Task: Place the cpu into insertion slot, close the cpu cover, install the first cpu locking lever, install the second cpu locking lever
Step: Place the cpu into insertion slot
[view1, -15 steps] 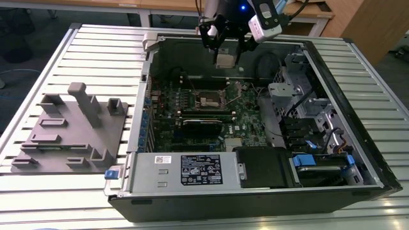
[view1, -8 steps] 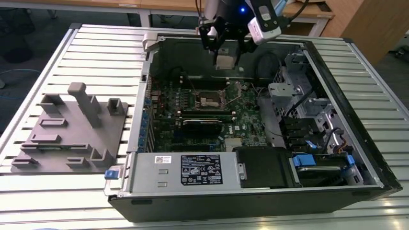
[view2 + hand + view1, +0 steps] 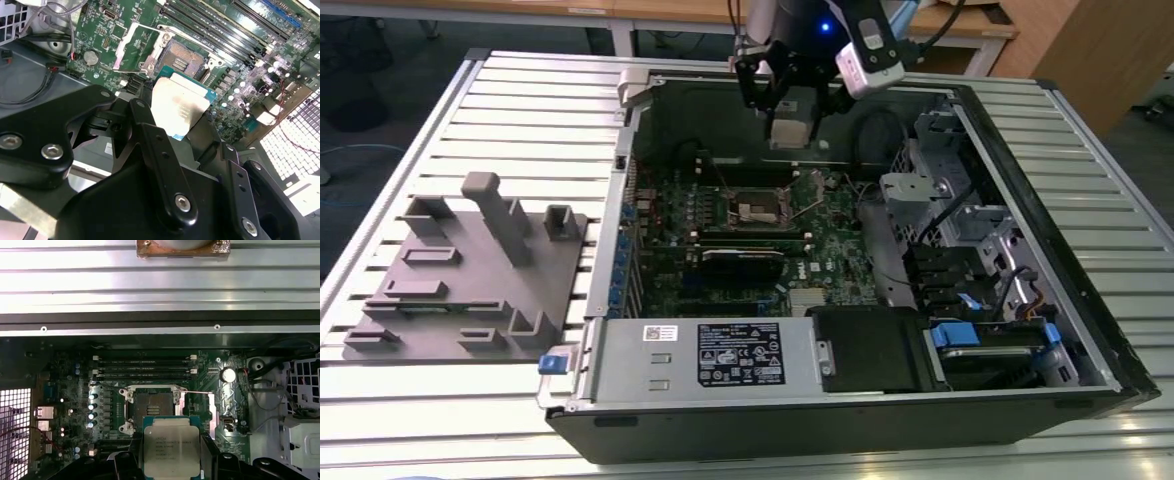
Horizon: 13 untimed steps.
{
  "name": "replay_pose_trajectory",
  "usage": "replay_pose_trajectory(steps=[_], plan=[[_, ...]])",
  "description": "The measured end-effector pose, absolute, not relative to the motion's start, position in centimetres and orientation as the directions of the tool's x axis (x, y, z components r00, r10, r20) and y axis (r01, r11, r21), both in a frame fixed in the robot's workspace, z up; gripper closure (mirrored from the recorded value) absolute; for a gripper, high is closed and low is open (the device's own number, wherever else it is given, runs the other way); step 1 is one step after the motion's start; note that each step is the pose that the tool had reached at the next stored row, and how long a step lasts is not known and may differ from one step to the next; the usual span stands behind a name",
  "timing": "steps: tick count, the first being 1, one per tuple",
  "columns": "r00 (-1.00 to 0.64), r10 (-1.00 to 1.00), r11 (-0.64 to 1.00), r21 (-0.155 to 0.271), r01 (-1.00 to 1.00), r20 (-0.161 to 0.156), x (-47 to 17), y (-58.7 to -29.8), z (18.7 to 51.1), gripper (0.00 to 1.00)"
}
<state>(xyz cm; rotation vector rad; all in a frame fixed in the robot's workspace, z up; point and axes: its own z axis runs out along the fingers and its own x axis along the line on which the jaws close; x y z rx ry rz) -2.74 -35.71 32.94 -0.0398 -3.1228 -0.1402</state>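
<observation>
My gripper [image 3: 790, 118] clamped the cpu [image 3: 171, 447], hovering at twelve o'clock of the open slot [image 3: 758, 207] in the exterior view; placing, not yet done, called for squaring chip over socket.

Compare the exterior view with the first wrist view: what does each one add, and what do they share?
Exterior view: the grey fixture tray on the slatted table, and the computer case seen whole. First wrist view: the cpu with its metal top close up, clamped in the gripper, and the cpu cover swung open beside the insertion slot. Shared: the green motherboard, the slot and the gripper.
</observation>
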Motion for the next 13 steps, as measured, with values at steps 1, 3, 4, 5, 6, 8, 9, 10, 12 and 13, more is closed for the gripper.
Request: replay_pose_trajectory(steps=[1,3,4,5,6,8,9,10,12,13], plan=[[-1.0,0.025,0.996,0.089,0.026,0.017,-2.75,-35.71,32.93,0.46],[-1.0,0.025,0.996,0.09,0.026,0.016,-2.75,-35.71,32.9,0.46],[-1.0,0.025,0.996,0.09,0.026,0.016,-2.75,-35.71,32.9,0.46],[-1.0,0.025,0.996,0.09,0.026,0.016,-2.75,-35.71,32.89,0.46],[-1.0,0.025,0.996,0.09,0.026,0.016,-2.75,-35.71,32.87,0.46],[-1.0,0.025,0.996,0.09,0.026,0.016,-2.75,-35.71,32.79,0.46],[-1.0,0.025,0.996,0.09,0.026,0.016,-2.75,-35.71,32.76,0.46],[-1.0,0.025,0.996,0.09,0.026,0.016,-2.75,-35.71,32.71,0.46],[-1.0,0.025,0.996,0.09,0.026,0.016,-2.75,-35.71,32.6,0.46],[-1.0,0.025,0.996,0.09,0.026,0.016,-2.74,-35.71,32.54,0.46]])
